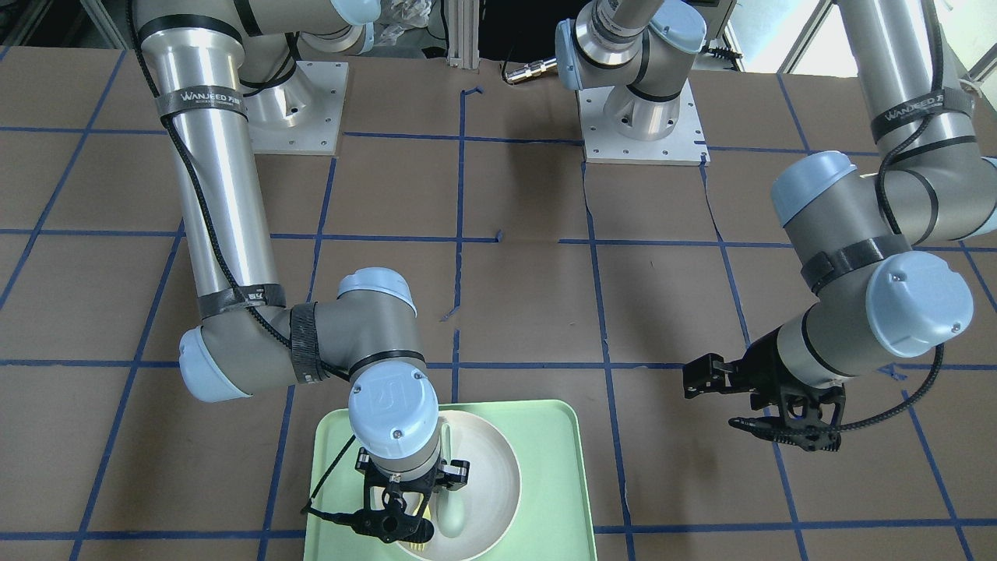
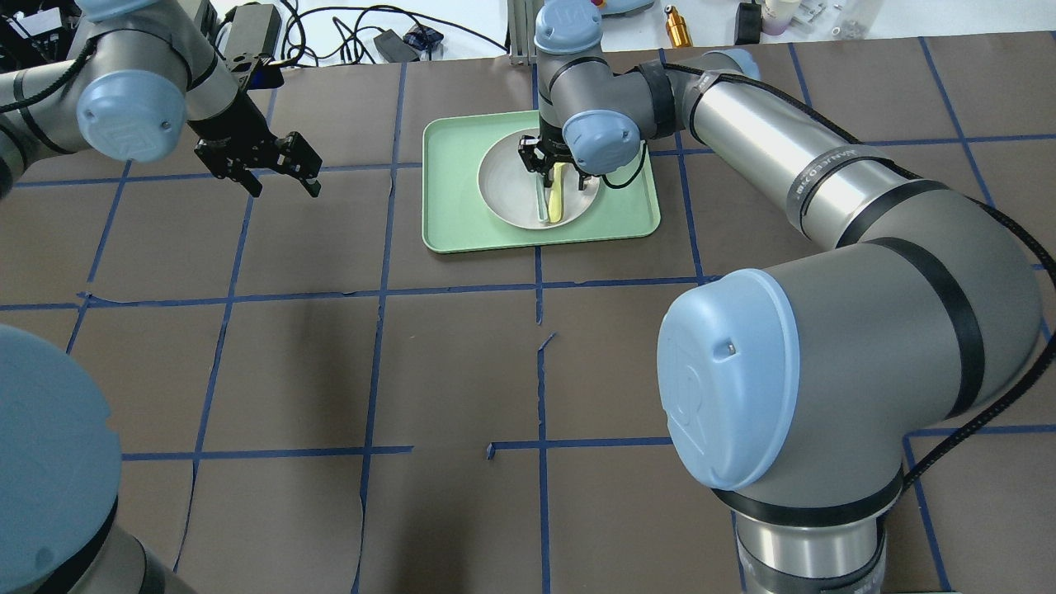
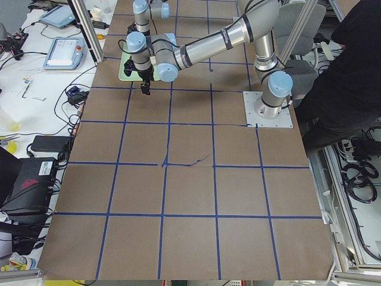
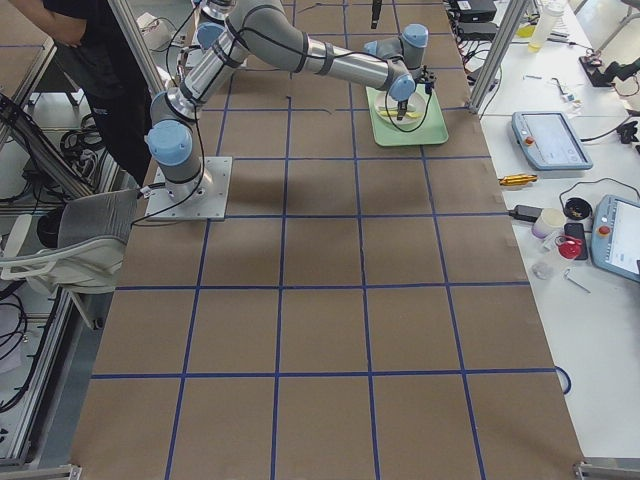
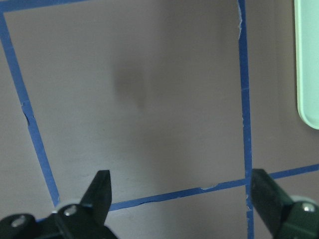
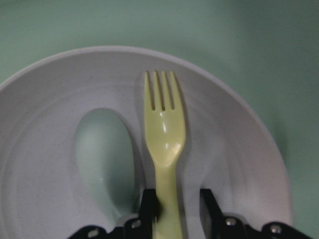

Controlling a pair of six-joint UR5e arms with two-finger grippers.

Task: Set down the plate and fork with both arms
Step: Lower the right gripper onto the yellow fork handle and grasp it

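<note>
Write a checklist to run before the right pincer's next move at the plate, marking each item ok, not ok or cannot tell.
1. Pale-yellow plastic fork lies inside round off-white plate: ok.
2. Right pincer straddles the fork's handle: ok.
3. Pincer clamped on handle: not ok, gap shows.
4. Pale grey-green spoon clear of that pincer: cannot tell.
5. Left pincer open, empty, apart from rectangular mint-green tray: ok.

Left hand (image 5: pixel 182 199) hovering, fingers spread wide, right hand (image 6: pixel 177 204) pointing down, fingers narrowly parted

Pale-yellow fork (image 6: pixel 164 144), off-white plate (image 6: pixel 45 99), mint-green tray (image 6: pixel 249 40)
</note>
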